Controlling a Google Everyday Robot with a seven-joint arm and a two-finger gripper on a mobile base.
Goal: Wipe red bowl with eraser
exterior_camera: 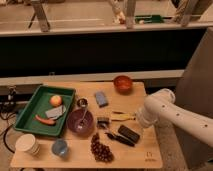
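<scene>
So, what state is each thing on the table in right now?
red bowl: upright, untouched
eraser: lying flat, not held
purple bowl: upright
tray: holding an orange fruit and a grey block
paper cup: upright
blue cup: upright
gripper: out of sight, behind the arm right of the eraser
</scene>
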